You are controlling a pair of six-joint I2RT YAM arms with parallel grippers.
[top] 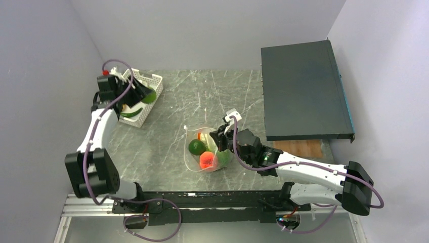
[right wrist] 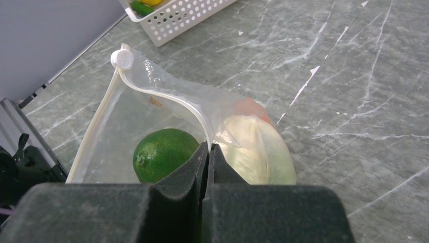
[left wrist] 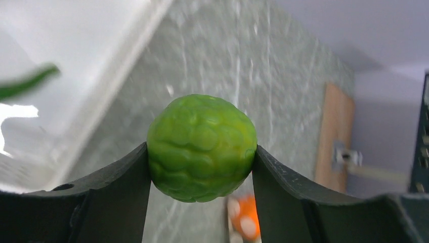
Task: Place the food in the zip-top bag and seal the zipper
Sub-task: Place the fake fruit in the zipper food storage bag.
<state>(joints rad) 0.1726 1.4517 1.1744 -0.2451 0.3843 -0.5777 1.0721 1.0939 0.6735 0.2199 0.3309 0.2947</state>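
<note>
White slotted plastic basket (top: 150,98) holding green long vegetable (top: 132,113), clear crinkly zip-top bag (right wrist: 121,126) mid grey marbled table (top: 167,126) with smooth lime (right wrist: 162,152), red-orange fruit (top: 206,160), pale lettuce (right wrist: 258,147), right gripper (right wrist: 208,149) pinched tight on its zipper strip (right wrist: 167,98), left gripper (left wrist: 201,152) clamping bumpy round green fruit (left wrist: 202,136).

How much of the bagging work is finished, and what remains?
Done: a lime, a red-orange fruit and a pale piece lie in the zip-top bag. In hand: the right gripper pinches the bag's rim; the left gripper holds a bumpy green fruit by the white basket. Left: bag it and the basket's remaining pieces, then seal the zipper.
</note>
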